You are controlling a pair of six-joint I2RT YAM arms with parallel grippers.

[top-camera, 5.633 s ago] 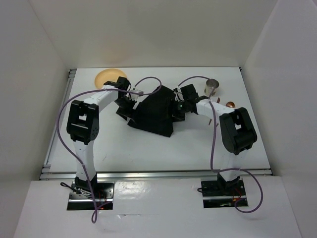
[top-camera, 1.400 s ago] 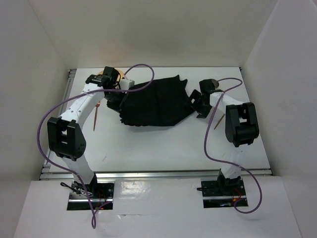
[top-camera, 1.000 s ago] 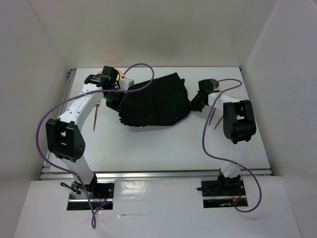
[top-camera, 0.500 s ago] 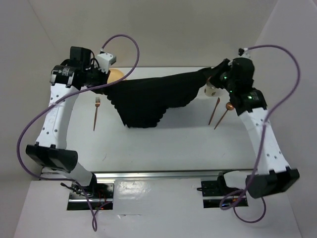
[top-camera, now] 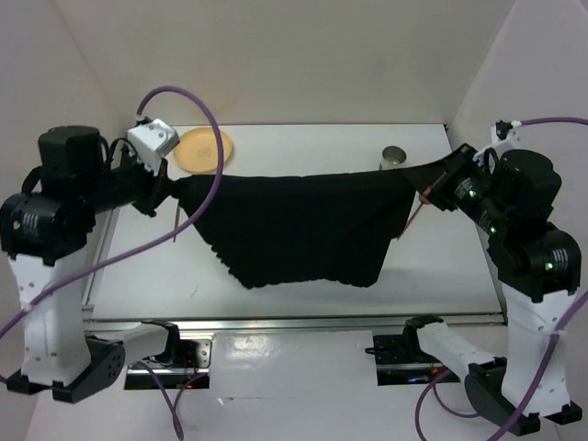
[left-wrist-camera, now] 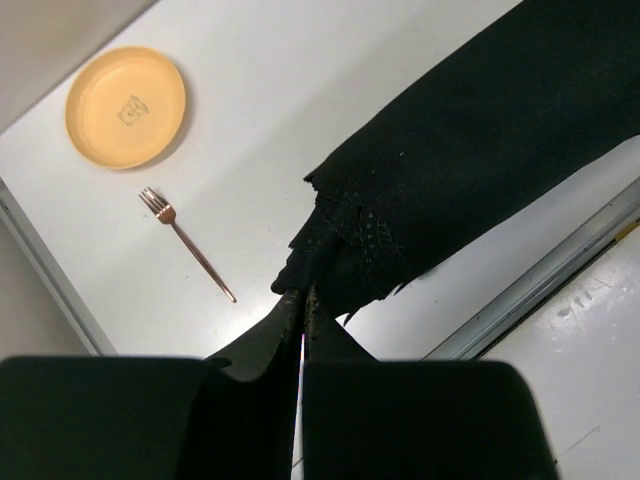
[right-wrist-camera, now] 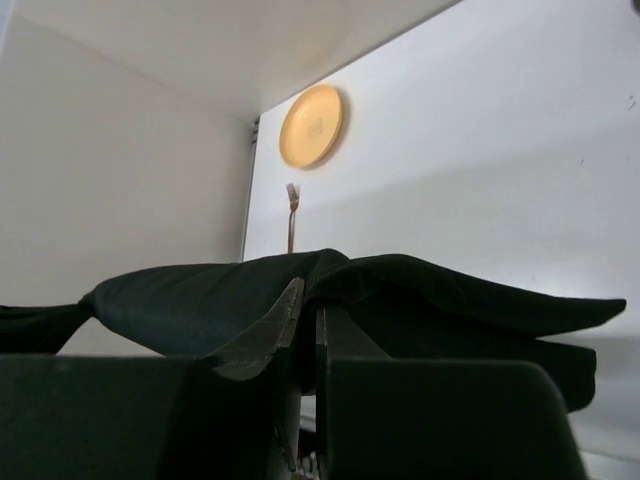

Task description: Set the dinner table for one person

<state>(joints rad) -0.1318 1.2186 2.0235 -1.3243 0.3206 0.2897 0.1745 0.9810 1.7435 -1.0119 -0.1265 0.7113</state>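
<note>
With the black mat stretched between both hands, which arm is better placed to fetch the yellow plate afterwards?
Left. The yellow plate lies at the dinner table's far-left corner, close beside the left hand; the right hand is across the black mat, by the metal cup.

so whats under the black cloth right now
Bare table shows beneath the raised cloth. A copper utensil pokes out at its right edge, partly covered; whatever else lies under the middle is hidden.
</note>
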